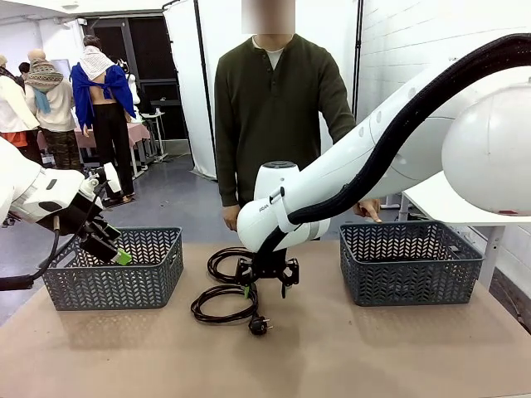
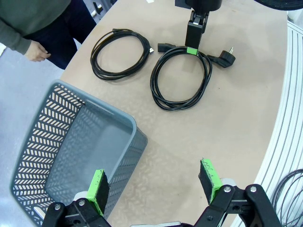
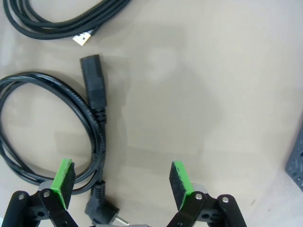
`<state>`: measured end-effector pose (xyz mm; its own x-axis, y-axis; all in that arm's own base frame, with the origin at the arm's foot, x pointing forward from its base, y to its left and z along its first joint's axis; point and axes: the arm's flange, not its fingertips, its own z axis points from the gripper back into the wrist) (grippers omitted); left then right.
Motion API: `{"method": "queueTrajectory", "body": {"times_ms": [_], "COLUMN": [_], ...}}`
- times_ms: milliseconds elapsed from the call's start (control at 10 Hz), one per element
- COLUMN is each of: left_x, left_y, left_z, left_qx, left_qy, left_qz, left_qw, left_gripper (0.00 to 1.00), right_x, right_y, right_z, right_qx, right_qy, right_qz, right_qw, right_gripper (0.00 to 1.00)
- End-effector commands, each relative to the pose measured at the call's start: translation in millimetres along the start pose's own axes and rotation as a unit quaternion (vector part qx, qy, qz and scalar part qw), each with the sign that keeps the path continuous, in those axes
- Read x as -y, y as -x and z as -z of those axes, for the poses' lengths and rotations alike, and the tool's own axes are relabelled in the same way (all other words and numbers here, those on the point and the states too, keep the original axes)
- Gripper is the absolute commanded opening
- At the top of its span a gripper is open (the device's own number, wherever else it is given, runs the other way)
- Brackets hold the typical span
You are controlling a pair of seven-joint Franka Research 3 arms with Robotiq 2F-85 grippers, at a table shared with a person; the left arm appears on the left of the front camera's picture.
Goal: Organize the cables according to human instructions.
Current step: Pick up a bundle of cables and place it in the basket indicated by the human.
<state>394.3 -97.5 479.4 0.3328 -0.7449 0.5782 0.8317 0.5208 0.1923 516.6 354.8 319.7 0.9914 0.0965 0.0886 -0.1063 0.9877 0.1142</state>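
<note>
Two black cables lie coiled on the table's middle. The near coil (image 1: 222, 303) (image 2: 180, 78) (image 3: 42, 137) has a chunky plug (image 1: 260, 325) at its end, and the far coil (image 1: 226, 260) (image 2: 120, 52) lies behind it. My right gripper (image 1: 267, 286) (image 3: 122, 182) hangs open just over the near coil's edge, with a strand of cord and the plug (image 3: 102, 215) between its green pads. My left gripper (image 1: 116, 253) (image 2: 154, 182) is open and holds nothing, above the left basket's (image 1: 116, 286) (image 2: 71, 142) edge. The human (image 1: 274, 108) stands at the far side, hands low.
A second grey lattice basket (image 1: 408, 264) stands at the right; its corner (image 3: 296, 165) sits close to my right gripper. My right arm (image 1: 365, 157) crosses over the table's middle. The table's front edge (image 2: 284, 118) runs well clear of the coils.
</note>
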Motion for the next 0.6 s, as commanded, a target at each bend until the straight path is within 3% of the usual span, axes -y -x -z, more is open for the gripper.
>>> {"method": "queueTrajectory", "body": {"times_ms": [0,500], "left_x": [1.2,1.2], "left_y": [4.1,4.1], "left_z": [0.5,0.5], "left_qx": [0.003,0.003], "left_qy": [0.004,0.004], "left_qz": [-0.004,-0.004], "left_qw": [1.000,1.000], "left_gripper": [1.00,1.00], "right_x": [-6.9,-6.7], "right_y": [-5.7,-8.3], "right_z": [6.3,12.5], "right_qx": [0.001,-0.008], "right_qy": [0.028,0.036], "right_qz": [0.014,0.016], "right_qw": [0.999,0.999], "right_gripper": [1.00,1.00]}}
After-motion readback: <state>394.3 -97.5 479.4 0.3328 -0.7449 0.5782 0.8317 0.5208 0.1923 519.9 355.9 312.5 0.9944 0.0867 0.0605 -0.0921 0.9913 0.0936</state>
